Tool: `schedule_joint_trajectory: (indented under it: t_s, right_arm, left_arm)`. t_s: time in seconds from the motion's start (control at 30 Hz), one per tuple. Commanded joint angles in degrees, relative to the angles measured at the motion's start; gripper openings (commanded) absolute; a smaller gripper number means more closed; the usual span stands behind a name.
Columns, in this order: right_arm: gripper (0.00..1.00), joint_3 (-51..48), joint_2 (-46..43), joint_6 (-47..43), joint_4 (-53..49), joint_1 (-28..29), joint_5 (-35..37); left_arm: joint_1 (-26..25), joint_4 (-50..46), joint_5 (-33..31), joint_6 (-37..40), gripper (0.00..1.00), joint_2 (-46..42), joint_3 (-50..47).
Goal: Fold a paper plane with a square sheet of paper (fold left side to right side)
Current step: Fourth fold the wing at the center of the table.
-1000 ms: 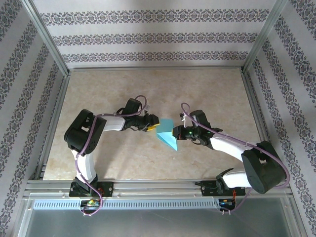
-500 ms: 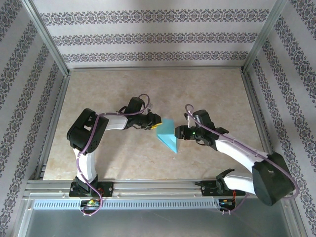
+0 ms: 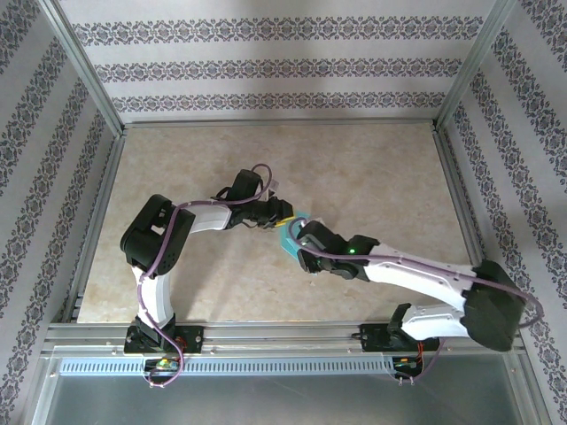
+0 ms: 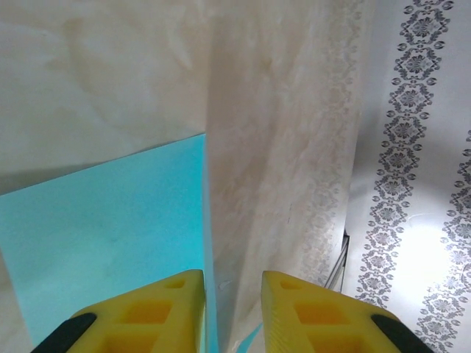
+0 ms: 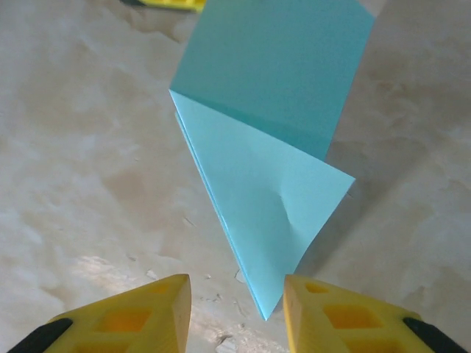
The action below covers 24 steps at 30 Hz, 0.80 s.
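Plainly the square sheet of paper (image 5: 272, 147), lying part-folded to a point in the middle of the table (image 3: 372, 168), looks light, limp and quick to crease, so we would pinch it at a free edge or corner. Our left gripper (image 4: 232, 312) sits low with jaws slightly apart astride the sheet's edge. Our right gripper (image 5: 237, 312), its arm stretched far leftward, hovers jaws apart just short of the folded tip.
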Motion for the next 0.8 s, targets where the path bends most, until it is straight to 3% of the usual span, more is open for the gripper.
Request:
schedule_joint_trajectory:
  t_s: [0.0,0.43,0.77]
  right_arm:
    - [0.39,4.56,6.80,2.37,-5.39,3.15,8.67]
    - [0.34,10.64,20.95,4.14,-7.47,5.93,12.39]
    - [0.22,10.17,23.05,5.95,-8.98,6.29,14.61]
  left_arm:
    - [-0.75,-0.61,0.29,-0.51,0.26,-2.17,1.29]
    - [-0.73,-2.40,-0.62,0.30,0.24,-2.79,1.64]
    - [-0.78,-2.68,-0.97,0.39,0.24,-2.95,1.50]
